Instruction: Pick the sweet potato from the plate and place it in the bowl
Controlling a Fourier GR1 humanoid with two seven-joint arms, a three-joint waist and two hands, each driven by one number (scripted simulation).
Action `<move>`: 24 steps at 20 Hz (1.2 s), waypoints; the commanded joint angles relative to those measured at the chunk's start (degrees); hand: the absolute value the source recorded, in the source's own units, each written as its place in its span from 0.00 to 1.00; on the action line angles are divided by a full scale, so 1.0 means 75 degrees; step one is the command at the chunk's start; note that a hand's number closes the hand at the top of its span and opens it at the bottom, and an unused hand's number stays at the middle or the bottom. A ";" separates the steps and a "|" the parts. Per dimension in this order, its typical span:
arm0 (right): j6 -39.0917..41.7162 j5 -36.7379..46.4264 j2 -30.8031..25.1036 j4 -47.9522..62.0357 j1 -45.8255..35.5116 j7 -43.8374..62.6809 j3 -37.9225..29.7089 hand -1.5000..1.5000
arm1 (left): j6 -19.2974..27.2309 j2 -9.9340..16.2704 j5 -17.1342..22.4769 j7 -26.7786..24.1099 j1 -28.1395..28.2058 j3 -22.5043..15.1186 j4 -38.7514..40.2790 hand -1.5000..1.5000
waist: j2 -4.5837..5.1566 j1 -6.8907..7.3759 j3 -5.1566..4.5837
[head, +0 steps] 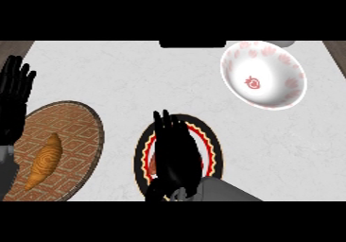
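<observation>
A round plate (212, 142) with a black rim and a red zigzag border lies low in the middle of the counter. My right hand (176, 153) hovers over it with straight fingers pointing away from me, open. It hides most of the sweet potato (152, 163); only a reddish-brown sliver shows at the hand's left side. Whether the hand touches it cannot be told. The white bowl (287, 66), patterned with red strawberries, stands at the far right, well apart from the plate. My left hand (14, 101) rests open at the left edge, fingers up.
A brown woven plate (74, 127) at the lower left carries a golden croissant (46, 159). A dark object (192, 44) sits at the counter's far edge, with a pale object (285, 43) to its right behind the bowl.
</observation>
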 commanded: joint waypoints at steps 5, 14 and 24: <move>-0.0168 0.0367 0.0170 0.0188 0.0415 0.1695 0.0165 0.00 | 0.0107 -0.0237 -0.0225 0.0093 -0.0032 -0.0117 -0.0106 0.50 | 0.0027 0.0015 0.0011; -0.0024 0.0747 0.0171 0.0157 0.0804 0.0751 -0.0226 0.00 | -0.0096 -0.0165 -0.0224 0.0430 -0.0180 0.0205 -0.0232 0.50 | 0.0040 0.0017 0.0016; -0.0638 0.0143 0.0173 0.1484 0.0502 0.0540 0.0266 0.00 | -0.0246 -0.0438 -0.0516 0.0057 -0.0101 0.0312 0.0021 0.50 | 0.0059 0.0149 0.0014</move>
